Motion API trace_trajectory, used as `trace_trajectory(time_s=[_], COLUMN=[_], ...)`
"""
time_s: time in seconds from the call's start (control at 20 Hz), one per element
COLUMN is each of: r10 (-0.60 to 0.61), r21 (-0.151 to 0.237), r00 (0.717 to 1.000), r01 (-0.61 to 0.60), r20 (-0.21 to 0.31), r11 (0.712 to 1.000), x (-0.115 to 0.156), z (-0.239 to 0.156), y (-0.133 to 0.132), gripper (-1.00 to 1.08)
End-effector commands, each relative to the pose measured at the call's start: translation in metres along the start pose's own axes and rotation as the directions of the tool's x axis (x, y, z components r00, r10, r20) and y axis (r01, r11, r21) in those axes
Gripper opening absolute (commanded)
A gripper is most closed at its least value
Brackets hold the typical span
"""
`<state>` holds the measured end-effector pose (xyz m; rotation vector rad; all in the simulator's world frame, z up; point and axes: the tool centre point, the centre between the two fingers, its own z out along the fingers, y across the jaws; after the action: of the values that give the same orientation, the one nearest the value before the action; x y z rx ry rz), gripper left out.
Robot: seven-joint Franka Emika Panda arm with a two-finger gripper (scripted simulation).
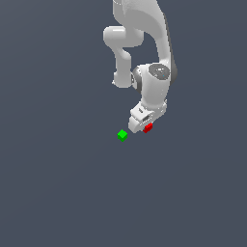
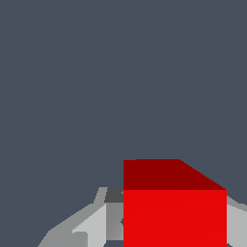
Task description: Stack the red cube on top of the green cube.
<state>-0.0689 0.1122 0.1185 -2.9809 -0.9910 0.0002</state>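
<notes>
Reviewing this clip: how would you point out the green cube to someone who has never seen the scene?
Start at the big white robot arm reaching down over the dark grey floor in the exterior view. Just below its gripper, toward the exterior view's left, sits the green cube, alone on the floor. Its neighbour, the red cube, is the same size but sits at the fingers.
</notes>
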Motion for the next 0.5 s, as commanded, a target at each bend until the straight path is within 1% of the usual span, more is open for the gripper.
trace_trajectory(time_s=[0.0, 0.2, 0.45], r10=[0.001, 0.001, 0.001], r21=[0.000, 0.000, -0.001], r00=[1.000, 1.000, 1.000], r01=[-0.001, -0.001, -0.001], r20=[0.000, 0.000, 0.000], r11=[1.000, 1.000, 1.000], x=[-0.005, -0.021, -0.050], z=[0.003, 0.014, 0.036], y=[0.005, 0.022, 0.055], gripper=[-1.00, -1.00, -1.00])
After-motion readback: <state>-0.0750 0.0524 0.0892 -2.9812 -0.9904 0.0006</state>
